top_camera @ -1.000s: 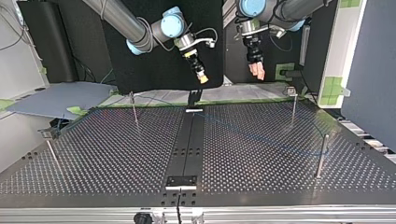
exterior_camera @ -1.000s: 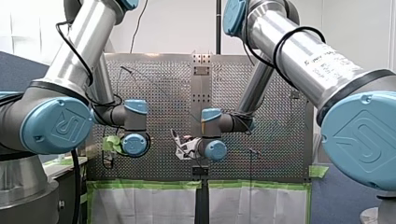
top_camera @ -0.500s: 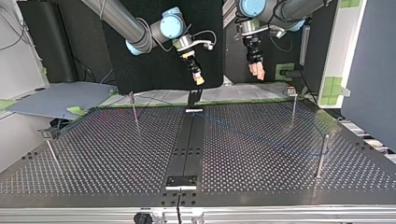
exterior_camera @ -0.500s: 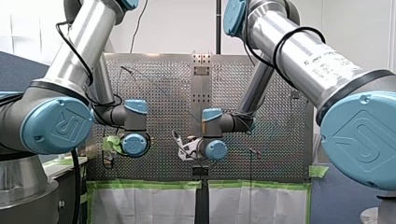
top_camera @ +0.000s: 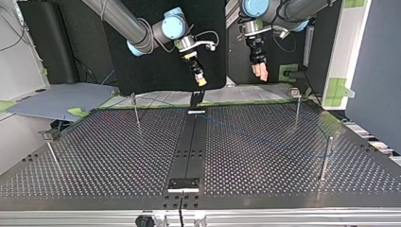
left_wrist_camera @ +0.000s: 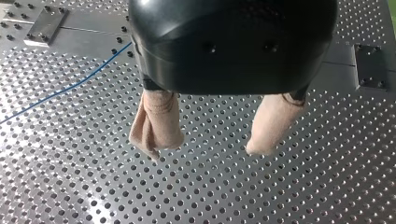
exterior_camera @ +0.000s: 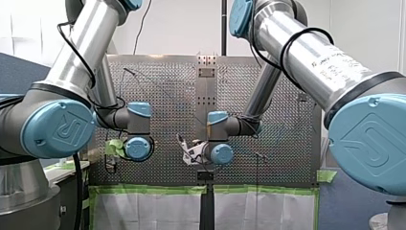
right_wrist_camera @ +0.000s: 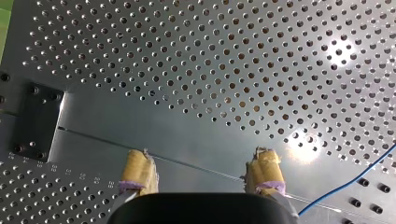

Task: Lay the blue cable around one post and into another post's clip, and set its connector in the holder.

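Note:
A thin blue cable [top_camera: 265, 140] lies loose on the perforated table, running from the dark middle strip [top_camera: 189, 151] toward a post [top_camera: 326, 158] at the top view's right. The connector cannot be made out. My right gripper [top_camera: 202, 81], with yellow pads, hangs open above the strip's far end. In the right wrist view the gripper [right_wrist_camera: 201, 169] holds nothing, and the cable [right_wrist_camera: 346, 184] passes beside one finger. My left gripper [top_camera: 260, 71], with beige pads, hovers open above the table. In its wrist view the gripper [left_wrist_camera: 208, 148] is empty, and the cable [left_wrist_camera: 60, 91] lies off to one side.
Thin metal posts stand on the table: one [top_camera: 136, 109] at the top view's far left, one [top_camera: 297, 107] at the far right, one [top_camera: 52, 153] at the near left. A small holder block [top_camera: 184, 184] sits on the strip's near end, another [top_camera: 196, 112] at its far end.
My right gripper has shifted slightly toward the top view's left. My left gripper and the cable have stayed where they were.

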Tool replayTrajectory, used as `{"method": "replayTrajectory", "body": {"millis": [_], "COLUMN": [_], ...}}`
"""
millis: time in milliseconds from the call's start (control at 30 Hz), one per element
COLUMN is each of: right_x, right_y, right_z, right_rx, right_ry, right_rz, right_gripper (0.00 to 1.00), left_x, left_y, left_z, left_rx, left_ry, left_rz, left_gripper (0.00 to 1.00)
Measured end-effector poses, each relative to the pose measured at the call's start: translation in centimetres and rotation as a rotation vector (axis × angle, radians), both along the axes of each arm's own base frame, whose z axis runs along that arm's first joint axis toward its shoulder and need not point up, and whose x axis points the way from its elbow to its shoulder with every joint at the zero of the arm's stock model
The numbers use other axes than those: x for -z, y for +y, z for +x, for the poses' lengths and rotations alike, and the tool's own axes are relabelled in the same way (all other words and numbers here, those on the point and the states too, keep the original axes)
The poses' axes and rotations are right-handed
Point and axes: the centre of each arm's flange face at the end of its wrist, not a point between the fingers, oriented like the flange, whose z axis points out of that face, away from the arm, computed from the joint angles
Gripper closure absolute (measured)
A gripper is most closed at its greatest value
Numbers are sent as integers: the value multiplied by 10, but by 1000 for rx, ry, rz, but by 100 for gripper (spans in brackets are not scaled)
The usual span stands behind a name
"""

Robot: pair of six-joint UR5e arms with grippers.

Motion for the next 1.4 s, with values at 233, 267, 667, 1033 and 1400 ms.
{"method": "replayTrajectory", "body": {"millis": [233,267,667,1033,1400], "right_x": [0,0,0,0,0], "right_y": [0,0,0,0,0], "right_z": [0,0,0,0,0], "right_rx": [0,0,0,0,0], "right_ry": [0,0,0,0,0], "right_rz": [0,0,0,0,0], "right_gripper": [1,1,1,1,1], "left_x": [0,0,0,0,0], "left_y": [0,0,0,0,0], "left_z": [0,0,0,0,0], "left_rx": [0,0,0,0,0], "left_ry": [0,0,0,0,0], "left_rz": [0,0,0,0,0], "left_gripper": [0,0,0,0,0]}}
